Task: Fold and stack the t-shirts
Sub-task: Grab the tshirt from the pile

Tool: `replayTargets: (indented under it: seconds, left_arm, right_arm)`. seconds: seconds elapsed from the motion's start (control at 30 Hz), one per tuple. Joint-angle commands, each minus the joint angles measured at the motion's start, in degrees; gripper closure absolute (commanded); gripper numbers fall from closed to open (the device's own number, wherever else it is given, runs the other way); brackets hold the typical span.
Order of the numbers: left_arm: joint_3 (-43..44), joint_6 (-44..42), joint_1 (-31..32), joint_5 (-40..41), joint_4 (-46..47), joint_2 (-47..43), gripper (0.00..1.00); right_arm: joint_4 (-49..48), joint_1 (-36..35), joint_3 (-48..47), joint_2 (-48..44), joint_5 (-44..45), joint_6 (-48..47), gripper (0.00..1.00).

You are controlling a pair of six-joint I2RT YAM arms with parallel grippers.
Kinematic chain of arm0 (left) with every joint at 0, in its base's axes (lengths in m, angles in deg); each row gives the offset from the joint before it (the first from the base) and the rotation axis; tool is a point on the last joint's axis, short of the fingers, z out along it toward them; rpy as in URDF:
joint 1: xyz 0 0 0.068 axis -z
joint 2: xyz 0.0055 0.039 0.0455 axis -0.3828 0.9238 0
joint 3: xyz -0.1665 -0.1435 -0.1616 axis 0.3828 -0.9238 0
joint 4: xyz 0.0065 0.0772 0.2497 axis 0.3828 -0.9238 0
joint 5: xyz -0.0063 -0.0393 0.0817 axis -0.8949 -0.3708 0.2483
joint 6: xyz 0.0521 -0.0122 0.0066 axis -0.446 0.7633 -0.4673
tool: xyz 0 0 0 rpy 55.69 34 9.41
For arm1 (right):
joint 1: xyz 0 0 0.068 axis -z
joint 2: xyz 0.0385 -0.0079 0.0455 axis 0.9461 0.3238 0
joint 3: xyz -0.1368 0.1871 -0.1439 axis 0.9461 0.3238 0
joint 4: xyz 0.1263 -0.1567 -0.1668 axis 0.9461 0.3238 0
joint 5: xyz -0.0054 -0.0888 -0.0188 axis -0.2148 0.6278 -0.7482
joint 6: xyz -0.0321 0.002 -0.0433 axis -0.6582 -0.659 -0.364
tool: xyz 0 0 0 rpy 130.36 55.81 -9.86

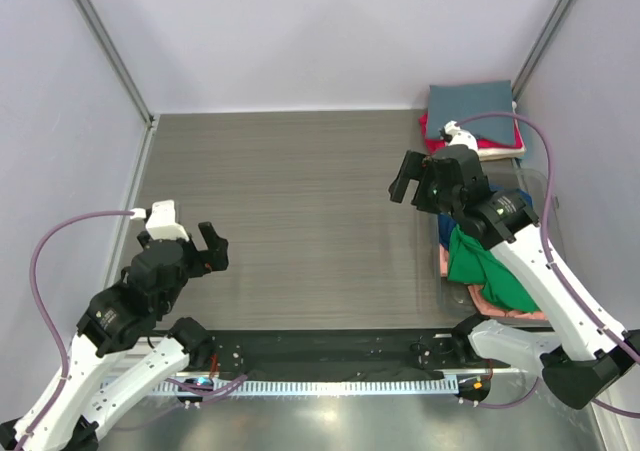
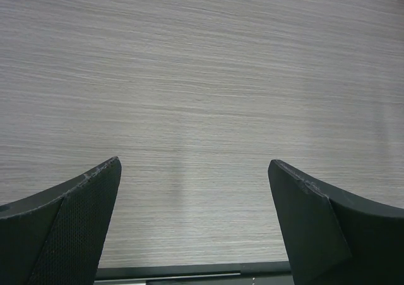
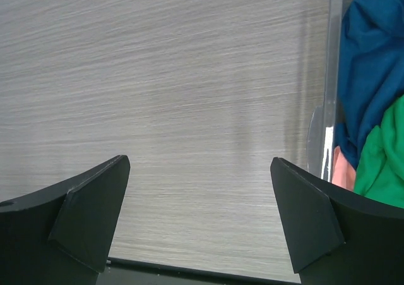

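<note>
- Hovering over the grey wood-grain table [image 1: 300, 191], the left gripper [image 1: 208, 247] sits near-left, above its own base. Jaws spread wide, nothing betw. them.
- Left wrist view agrees: both fingers [image 2: 76, 215] well apart, only bare table surface betw. them.
- Right gripper [image 1: 411, 183] is at right-centre, raised over the table. Jaws apart, holding nothing.
- Right wrist view: fingers [image 3: 303, 228] wide apart over table, with the clear bin [image 3: 329, 64] just beside the right-hand finger.
- Bin runs along the table's right edge, partly hidden by the right arm. It holds loose, unfolded tees.
- Navy blue tee [image 1: 517, 202] lies toward the bin's far end. Its print cannot be made out.
- Green tee [image 1: 485, 266] is bunched mid-bin, touching the navy one.
- Salmon-pink tee [image 1: 497, 302] sits beneath and nearer than the green.
- Folded stack is at the far-right corner, beyond the bin: slate-grey tee [image 1: 470, 104] on top, red tee [image 1: 430, 131] under it, cream tee [image 1: 505, 152] showing at the near edge.
- Stack and right gripper are near but apart.
</note>
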Motion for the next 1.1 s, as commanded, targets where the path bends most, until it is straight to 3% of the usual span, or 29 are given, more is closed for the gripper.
replayTargets:
  seconds: [0.0,0.13,0.23,0.37,0.4,0.5,0.77,1.07]
  left_arm:
    - [-0.29,-0.33,-0.07,1.62,2.17,-0.66,0.0]
    - [-0.65,-0.41,-0.07,1.53,2.35,-0.75,0.0]
    - [-0.65,-0.59,-0.07,1.18,2.61,-0.66,0.0]
    - [-0.82,-0.77,-0.07,0.48,2.78,-1.1,0.0]
    - [-0.91,-0.85,-0.07,0.04,3.31,-1.28,0.0]
    - [-1.26,-1.2,-0.07,-0.84,3.58,-1.1,0.0]
    - [-1.17,-1.29,-0.07,-0.84,3.4,0.04,0.0]
    - [-1.17,-0.85,-0.07,0.56,3.22,0.21,0.0]
  right_arm:
    - [-3.29,-0.36,1.89,-3.23,1.79,0.74,0.0]
    - [-1.8,-0.01,4.16,-5.79,5.05,0.64,0.0]
    - [-3.46,4.98,8.11,-8.07,6.9,0.74,0.0]
    - [-3.47,23.5,10.85,-6.33,-0.2,-4.0,0.0]
    - [-3.73,32.59,11.2,-5.28,-2.31,-6.1,0.0]
    - [-6.1,43.45,13.05,-1.06,-10.49,-7.87,0.0]
    - [-18.05,45.25,11.47,14.14,-20.86,-4.1,0.05]
    - [-26.75,45.08,5.24,32.77,-20.78,-4.27,0.09]
